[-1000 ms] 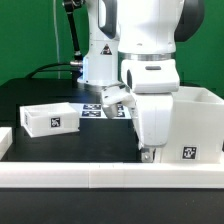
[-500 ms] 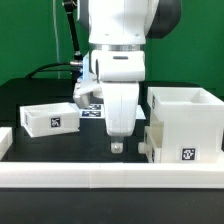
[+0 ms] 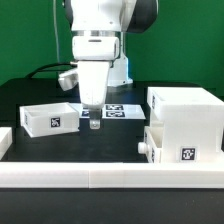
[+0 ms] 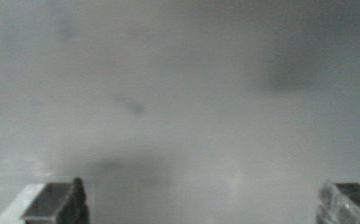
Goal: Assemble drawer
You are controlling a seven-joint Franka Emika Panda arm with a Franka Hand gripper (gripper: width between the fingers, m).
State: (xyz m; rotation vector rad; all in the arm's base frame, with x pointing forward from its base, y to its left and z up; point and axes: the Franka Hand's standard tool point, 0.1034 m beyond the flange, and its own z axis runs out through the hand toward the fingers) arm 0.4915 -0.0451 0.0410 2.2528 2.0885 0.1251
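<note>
— White plastic on a black table (image 3: pixel 110 148): which bit are you after?

— The loose tray (image 3: pixel 50 118), I'd say. It sits toward the table's edge on the exterior view's left, open side up, tag facing the front edge. My claw (image 3: pixel 92 124) hangs low just beside it, on the side nearer the middle of the table, not touching it as far as I can tell.

— Holding anything?

— No. In the wrist view my fingertips (image 4: pixel 61 203) stand wide apart with only blurred grey between them. The claw is spread and empty.

— And the rest of the drawer?

— The housing (image 3: pixel 190 112) stands tall near the front corner on the exterior view's right. A smaller white part (image 3: pixel 150 146) juts from its low side; I take it for the other tray, part way in, though I can't be sure how deep. The marker board (image 3: pixel 122 110) lies behind my claw, and the rail (image 3: pixel 100 174) runs along the front edge.

— So which step is this?

— Reaching for the loose tray, by my reading. Next I'd need to shift over one of its walls, drop a finger on each side, and close squarely, so it won't twist when carried to the housing.
</note>
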